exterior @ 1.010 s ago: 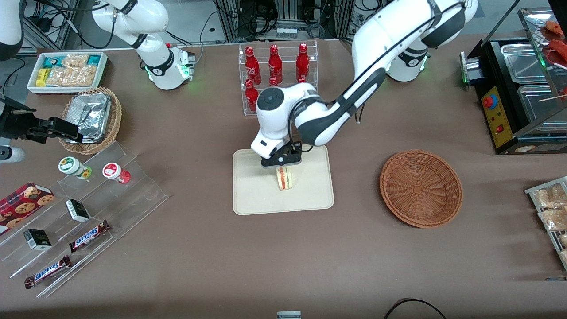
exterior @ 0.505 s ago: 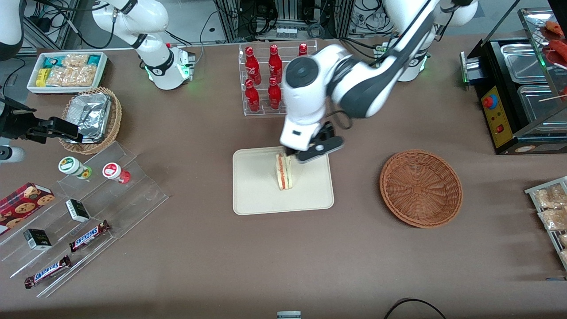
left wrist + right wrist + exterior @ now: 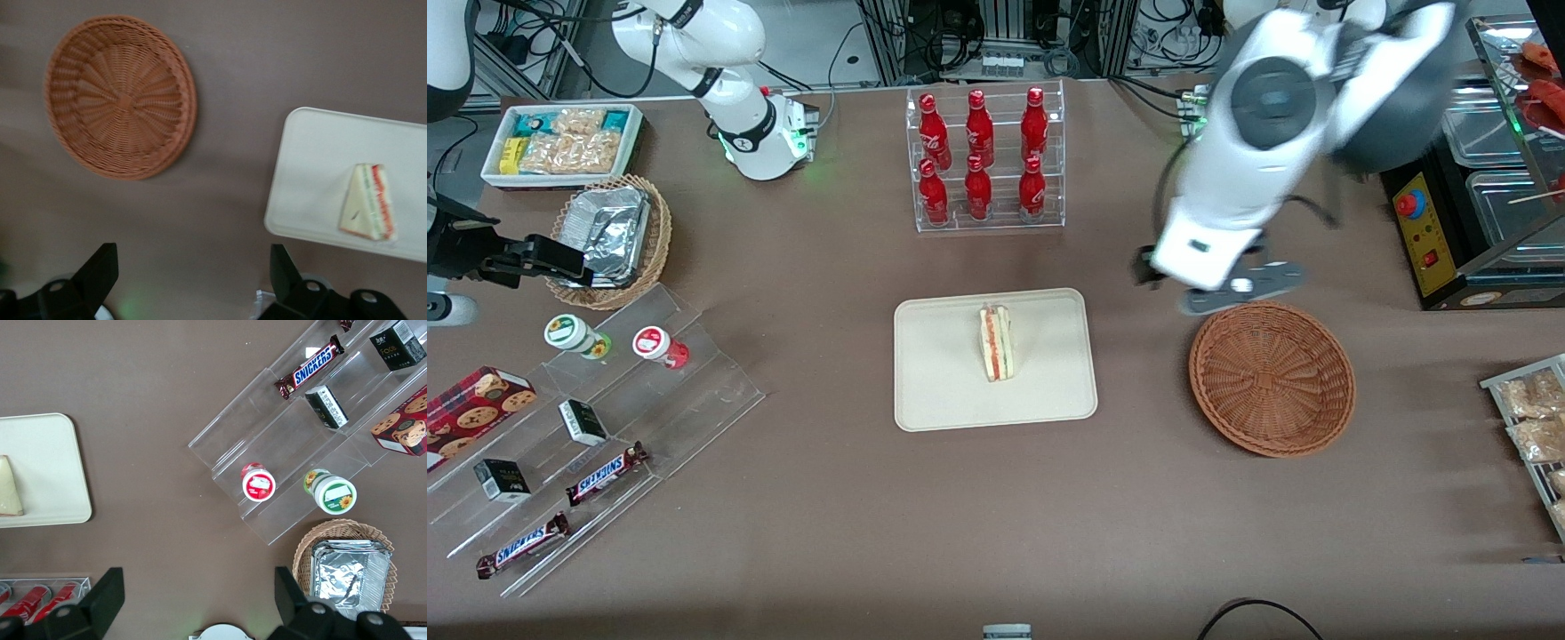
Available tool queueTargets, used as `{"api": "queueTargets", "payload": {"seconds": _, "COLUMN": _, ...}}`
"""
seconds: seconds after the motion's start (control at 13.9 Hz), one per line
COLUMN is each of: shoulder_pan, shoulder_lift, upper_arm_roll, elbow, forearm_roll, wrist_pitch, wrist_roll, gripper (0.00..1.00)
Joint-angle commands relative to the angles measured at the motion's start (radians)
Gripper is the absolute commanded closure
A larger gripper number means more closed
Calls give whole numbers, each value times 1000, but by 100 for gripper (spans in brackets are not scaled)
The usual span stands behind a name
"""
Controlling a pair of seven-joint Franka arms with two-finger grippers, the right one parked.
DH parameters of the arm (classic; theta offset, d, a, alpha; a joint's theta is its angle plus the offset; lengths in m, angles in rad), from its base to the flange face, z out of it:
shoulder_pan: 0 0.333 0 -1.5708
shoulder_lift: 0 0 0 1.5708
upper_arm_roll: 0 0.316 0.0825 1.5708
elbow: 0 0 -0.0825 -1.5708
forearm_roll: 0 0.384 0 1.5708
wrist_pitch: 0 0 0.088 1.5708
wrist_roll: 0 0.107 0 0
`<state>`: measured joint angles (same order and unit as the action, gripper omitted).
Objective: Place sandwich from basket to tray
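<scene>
Sandwich [image 3: 996, 342] stands on tray [image 3: 943, 391]; we see our end effector [image 3: 190, 277] released, empty, well clear of the basket [image 3: 1272, 378] rim.

I count one sandwich [image 3: 996, 342], one tray [image 3: 943, 391], two baskets [image 3: 1272, 378], six red bottles [image 3: 979, 156], two Snickers bars [image 3: 605, 474], and my two grippers [image 3: 1218, 289] up above the table.
</scene>
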<state>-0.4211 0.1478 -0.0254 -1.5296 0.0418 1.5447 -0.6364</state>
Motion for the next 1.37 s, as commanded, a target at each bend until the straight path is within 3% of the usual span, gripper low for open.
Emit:
{"api": "queueTargets", "payload": {"seconds": 0.0, "shoulder_pan": -10, "shoulder_lift": -65, "upper_arm_roll": 91, "elbow": -37, "forearm_roll": -20, "wrist_pitch": -52, "wrist_roll": 171, "gripper": 0}}
{"api": "queueTargets", "payload": {"seconds": 0.22, "shoulder_pan": -11, "shoulder_lift": -111, "upper_arm_roll": 218, "elbow": -40, "forearm_roll": -26, "wrist_pitch": -98, "wrist_roll": 384, "gripper": 0}}
{"api": "queueTargets", "payload": {"seconds": 0.51, "shoulder_pan": -5, "shoulder_lift": -189, "upper_arm_roll": 317, "elbow": -102, "forearm_roll": -26, "wrist_pitch": -110, "wrist_roll": 576, "gripper": 0}}
{"api": "queueTargets", "payload": {"seconds": 0.72, "shoulder_pan": 195, "shoulder_lift": -189, "upper_arm_roll": 208, "elbow": -113, "forearm_roll": -45, "wrist_pitch": -88, "wrist_roll": 630, "gripper": 0}}
{"api": "queueTargets", "payload": {"seconds": 0.94, "shoulder_pan": 419, "shoulder_lift": -172, "upper_arm_roll": -35, "elbow": -109, "forearm_roll": -40, "wrist_pitch": -69, "wrist_roll": 629, "gripper": 0}}
{"api": "queueTargets", "payload": {"seconds": 1.01, "shoulder_pan": 458, "shoulder_lift": -162, "upper_arm_roll": -94, "elbow": -86, "forearm_roll": -37, "wrist_pitch": -75, "wrist_roll": 630, "gripper": 0}}
{"api": "queueTargets", "payload": {"seconds": 1.3, "shoulder_pan": 453, "shoulder_lift": -143, "upper_arm_roll": -93, "elbow": -47, "forearm_roll": -39, "wrist_pitch": -84, "wrist_roll": 641, "gripper": 0}}
